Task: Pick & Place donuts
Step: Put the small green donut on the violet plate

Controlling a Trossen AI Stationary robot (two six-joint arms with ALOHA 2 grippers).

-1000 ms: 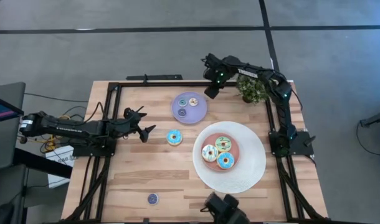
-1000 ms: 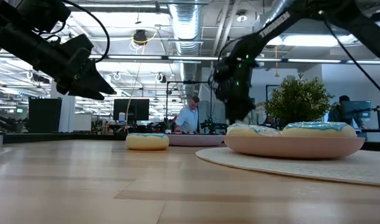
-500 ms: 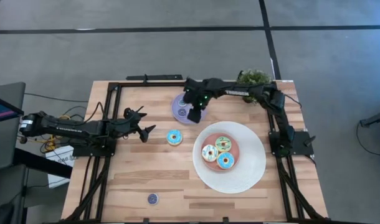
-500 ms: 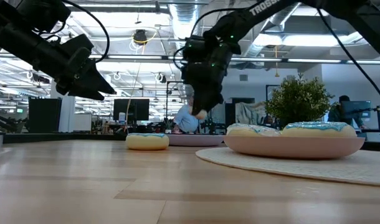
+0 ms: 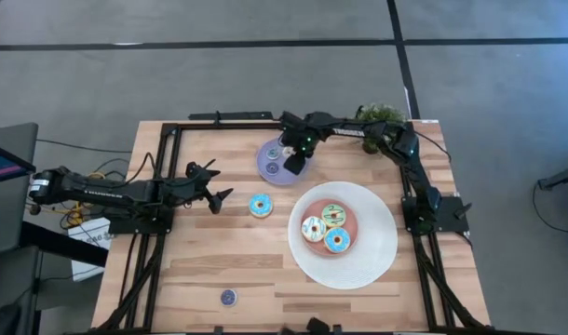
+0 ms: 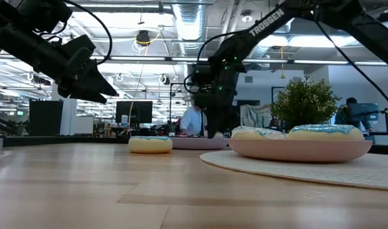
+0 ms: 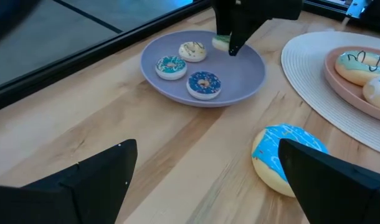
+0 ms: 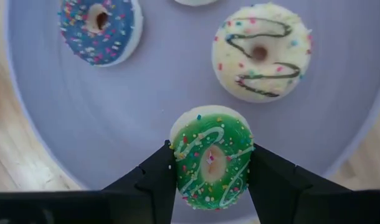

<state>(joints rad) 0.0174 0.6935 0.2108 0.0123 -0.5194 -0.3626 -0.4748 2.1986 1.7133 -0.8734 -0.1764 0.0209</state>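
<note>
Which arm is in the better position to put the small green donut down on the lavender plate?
The right arm. Its gripper already holds the green donut directly over the lavender plate, while the left gripper waits beside the blue donut.

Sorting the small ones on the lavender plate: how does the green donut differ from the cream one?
The green donut has green icing with pale squiggles; the cream donut has dark squiggles. The green one sits between the right pincer's fingers; the cream one lies free on the lavender plate. Both carry sprinkles.
</note>
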